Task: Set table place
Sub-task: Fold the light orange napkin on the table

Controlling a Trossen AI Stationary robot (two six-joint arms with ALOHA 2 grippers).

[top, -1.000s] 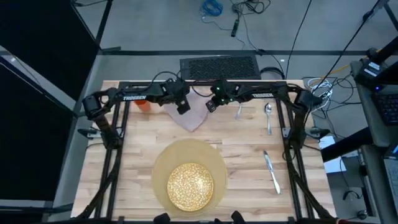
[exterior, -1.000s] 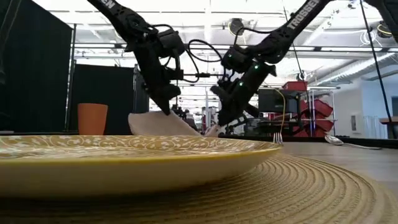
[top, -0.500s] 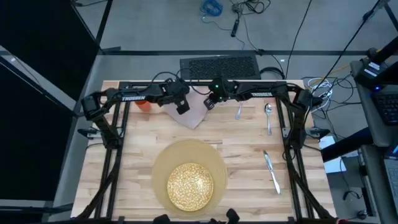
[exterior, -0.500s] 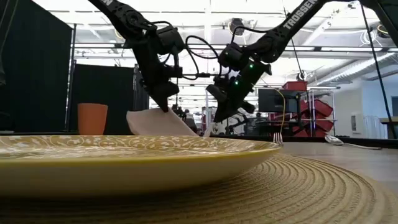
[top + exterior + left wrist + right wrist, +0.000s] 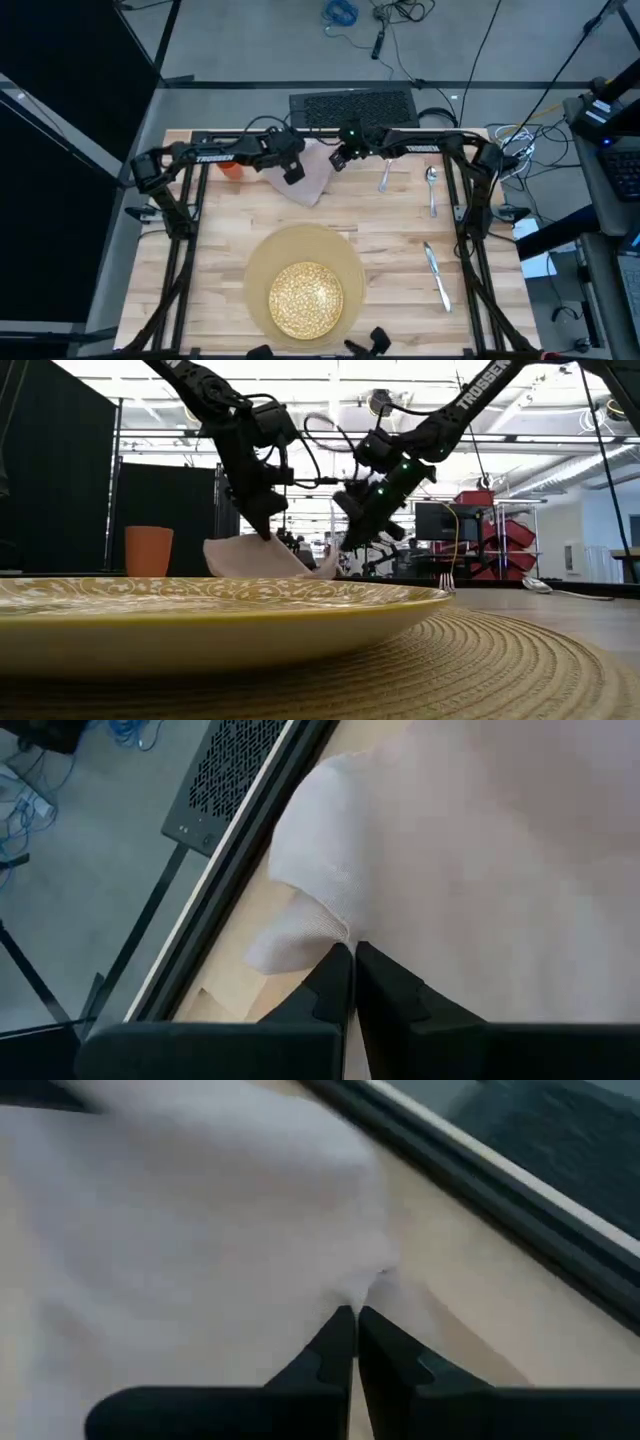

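Observation:
The pinkish-grey napkin (image 5: 314, 175) lies near the table's far edge, between my two grippers. My left gripper (image 5: 292, 172) is shut on its left side and my right gripper (image 5: 338, 160) on its right side. The orange cup (image 5: 230, 168) stands left of them. Right of them lie the fork (image 5: 383, 178) and spoon (image 5: 431, 186); the knife (image 5: 437, 276) lies nearer. At the near edge, the speckled plate (image 5: 305, 297) rests on the round tan mat (image 5: 262, 262). My left gripper pinches the napkin's left edge (image 5: 325, 932) between its two fingers, slanting down from above. That edge is raised off the wood (image 5: 232, 550). My right gripper pinches a bunched bit of the napkin's right side (image 5: 362, 1288), slanting down from above. This side hangs lifted (image 5: 330, 567) while the napkin's middle sags to the table.
A black rail (image 5: 320, 133) runs along the table's far edge just behind both grippers. Bare wood (image 5: 230, 220) lies between the napkin and the mat. Cables and equipment (image 5: 515, 145) sit off the table's right side.
My right gripper has risen and moved toward the table's left and far edge, carrying the napkin's right side up with it. The napkin has bunched closer between the two grippers; its left edge stays held where it was.

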